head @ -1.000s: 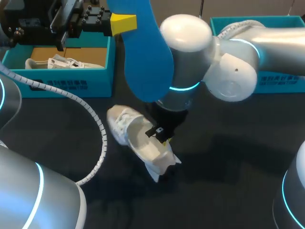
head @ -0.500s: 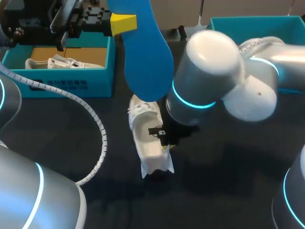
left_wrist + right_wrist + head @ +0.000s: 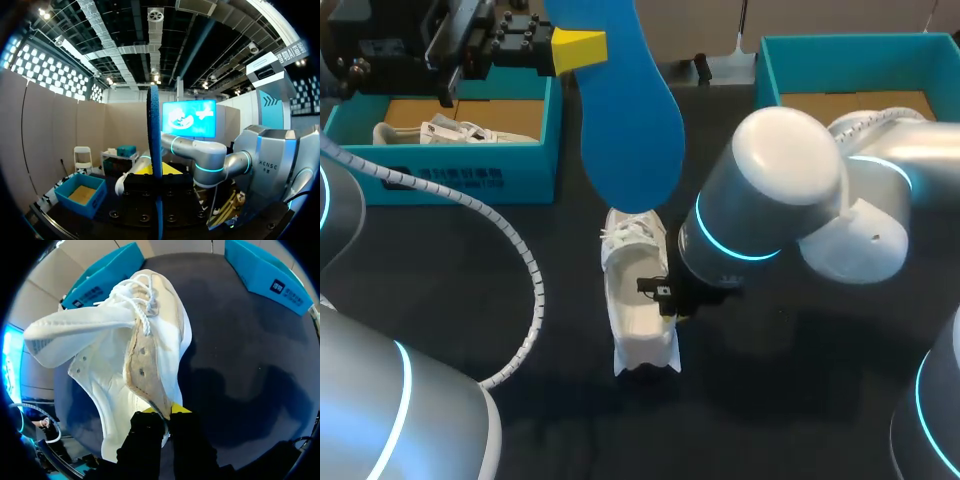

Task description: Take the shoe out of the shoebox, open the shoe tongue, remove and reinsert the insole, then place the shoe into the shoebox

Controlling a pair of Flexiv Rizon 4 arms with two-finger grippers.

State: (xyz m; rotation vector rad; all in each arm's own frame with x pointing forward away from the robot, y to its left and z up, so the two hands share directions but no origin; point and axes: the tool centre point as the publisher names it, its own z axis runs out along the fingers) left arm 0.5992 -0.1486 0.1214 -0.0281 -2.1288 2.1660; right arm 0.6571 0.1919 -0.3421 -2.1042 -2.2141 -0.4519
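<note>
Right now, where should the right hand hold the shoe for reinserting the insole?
The side wall of the shoe beside its opening, from above: the right hand pinches that thin upstanding rim now, leaving the mouth open upward for the insole.

Printed in black, two short lines on the front wall of the teal shoebox [image 3: 455, 180] at ten o'clock on the desk; too small to read. Likewise marked in black, the second shoebox [image 3: 282, 287] at two o'clock, equally illegible.
</note>
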